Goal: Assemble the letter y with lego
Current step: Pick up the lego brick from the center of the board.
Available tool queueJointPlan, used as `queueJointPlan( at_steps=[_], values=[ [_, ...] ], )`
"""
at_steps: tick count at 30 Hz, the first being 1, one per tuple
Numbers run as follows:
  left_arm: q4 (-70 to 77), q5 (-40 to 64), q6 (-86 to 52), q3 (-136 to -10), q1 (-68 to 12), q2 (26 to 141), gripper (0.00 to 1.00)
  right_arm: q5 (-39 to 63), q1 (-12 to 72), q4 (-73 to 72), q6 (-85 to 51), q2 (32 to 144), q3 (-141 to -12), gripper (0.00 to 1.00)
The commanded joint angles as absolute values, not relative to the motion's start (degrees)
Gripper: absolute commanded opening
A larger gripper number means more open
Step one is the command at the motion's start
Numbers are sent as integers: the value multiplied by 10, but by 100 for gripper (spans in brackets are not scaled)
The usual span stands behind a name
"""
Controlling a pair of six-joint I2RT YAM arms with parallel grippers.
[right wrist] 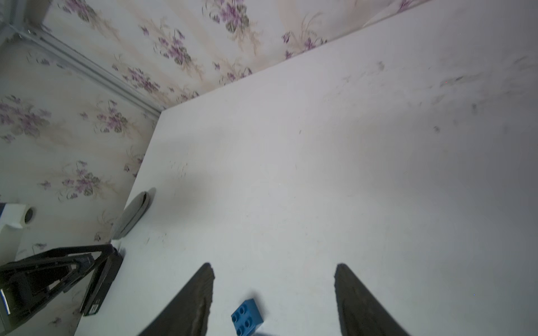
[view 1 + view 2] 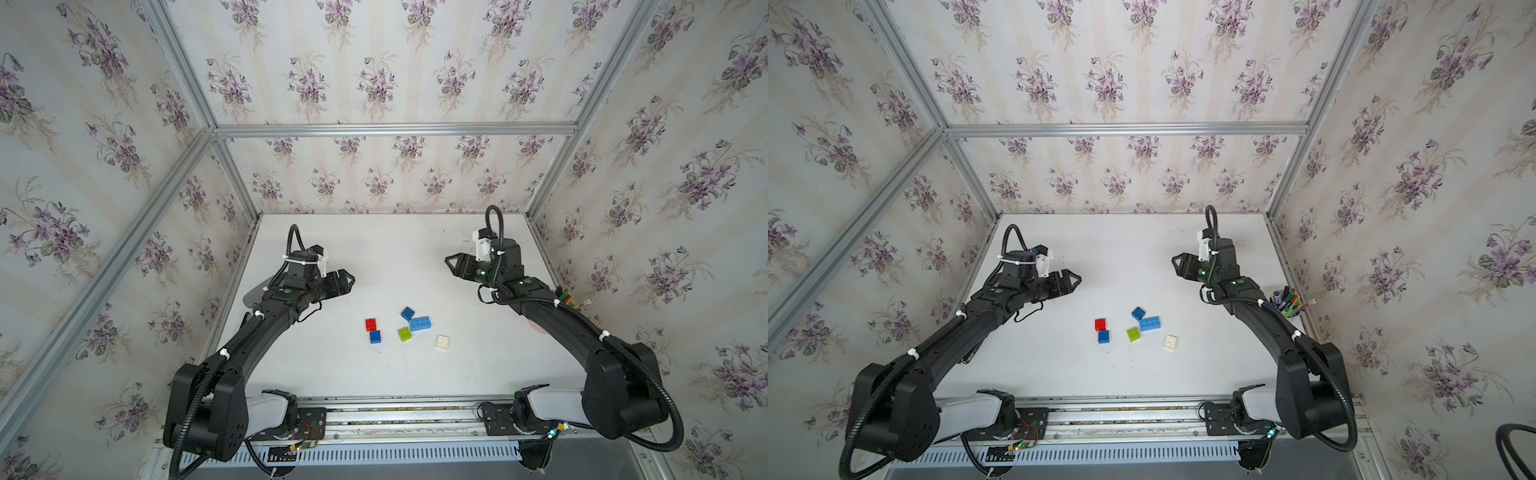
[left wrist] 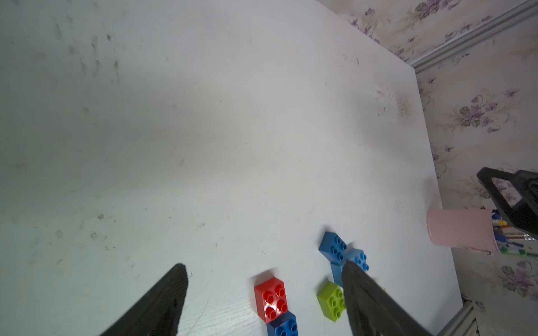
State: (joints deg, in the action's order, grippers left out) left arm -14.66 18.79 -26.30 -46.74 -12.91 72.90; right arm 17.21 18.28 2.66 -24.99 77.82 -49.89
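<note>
Though grubby, white table (image 2: 332, 374), floral walls (image 2: 374, 83) (6 loose lego bricks (image 2: 404, 333)); left claw (image 3: 262, 265), right claw (image 1: 273, 265) agape, empty.

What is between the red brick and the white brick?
The lime green brick sits between the red brick and the white brick, touching neither. Both top views show it.

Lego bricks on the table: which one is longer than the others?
The light blue brick, lying between a dark blue brick and the white brick. It is oblong, while the other five are square.
</note>
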Motion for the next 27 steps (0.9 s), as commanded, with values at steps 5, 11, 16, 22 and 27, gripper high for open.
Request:
queueJointPlan(
  at_steps=[5, 11, 16, 22, 27],
  values=[
    [-183, 224, -274, -461, -201, 746, 57, 118, 283, 119, -239, 832, -520, 59],
    [-208, 226, -262, -462, -240, 764, 50, 97, 351, 147, -227, 866, -527, 61],
    [-222, 234, -260, -454, -266, 769, 50, 87, 388, 170, -208, 912, -553, 64],
    [-229, 215, -266, -436, -298, 764, 53, 67, 411, 187, -188, 963, -586, 64],
    [-229, 207, -276, -421, -306, 757, 54, 60, 420, 203, -168, 1006, -620, 65]
  ],
)
